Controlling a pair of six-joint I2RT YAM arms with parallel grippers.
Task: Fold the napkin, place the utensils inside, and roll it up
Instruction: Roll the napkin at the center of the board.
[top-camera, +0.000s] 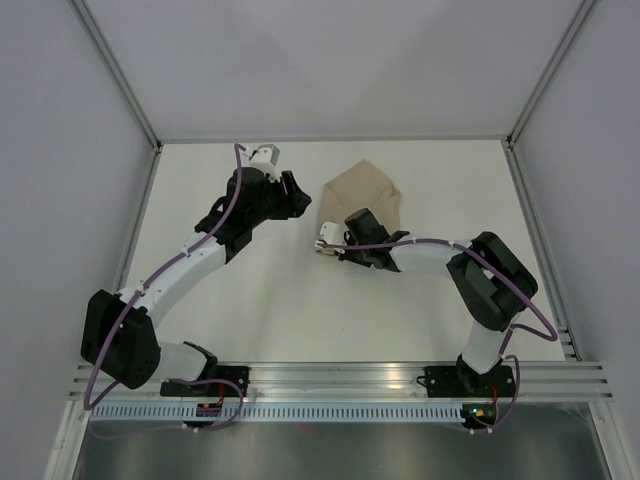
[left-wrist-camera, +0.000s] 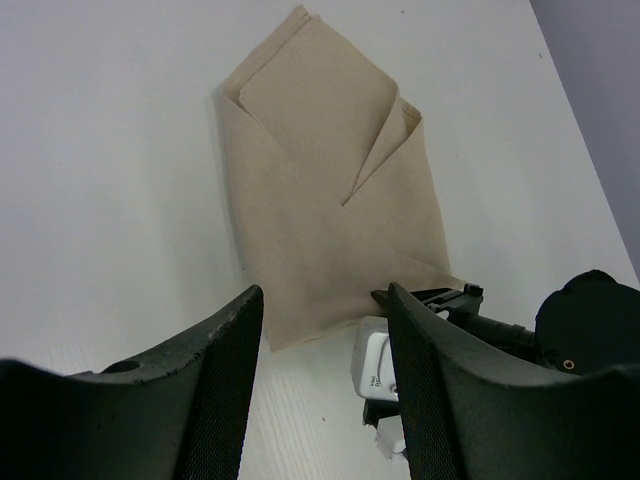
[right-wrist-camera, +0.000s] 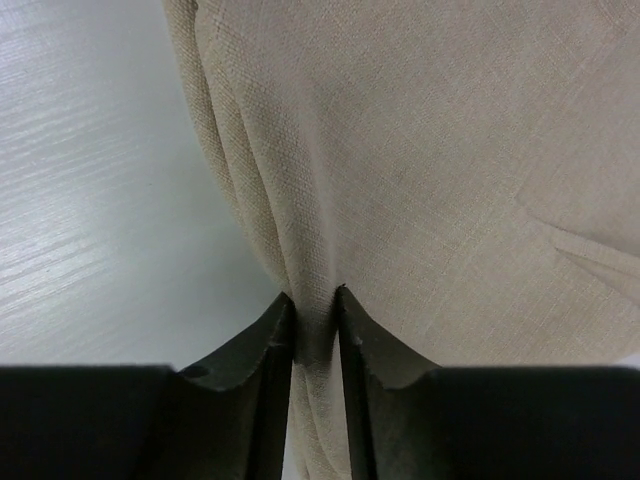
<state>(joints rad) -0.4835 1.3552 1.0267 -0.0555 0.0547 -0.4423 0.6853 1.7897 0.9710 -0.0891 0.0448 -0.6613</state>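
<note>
White table (top-camera: 260, 300): carried your folded beige woven cloth napkin (top-camera: 365, 190), right of centre.
Right claw (right-wrist-camera: 315, 305): you pinched a fold at the napkin's near edge.
Left claw (left-wrist-camera: 325, 298): hung open beside it, empty.

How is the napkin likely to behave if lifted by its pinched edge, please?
Probably floppy: the napkin bunches into creases at the right gripper. Its layered flaps would likely sag open; the thin weave suggests little weight.

The napkin (right-wrist-camera: 450, 150) is matt, plain-woven beige cloth. White table (right-wrist-camera: 90, 200), smooth and faintly glossy. The left gripper (left-wrist-camera: 325, 295) shows matt black, finely textured fingers (left-wrist-camera: 225, 390).
</note>
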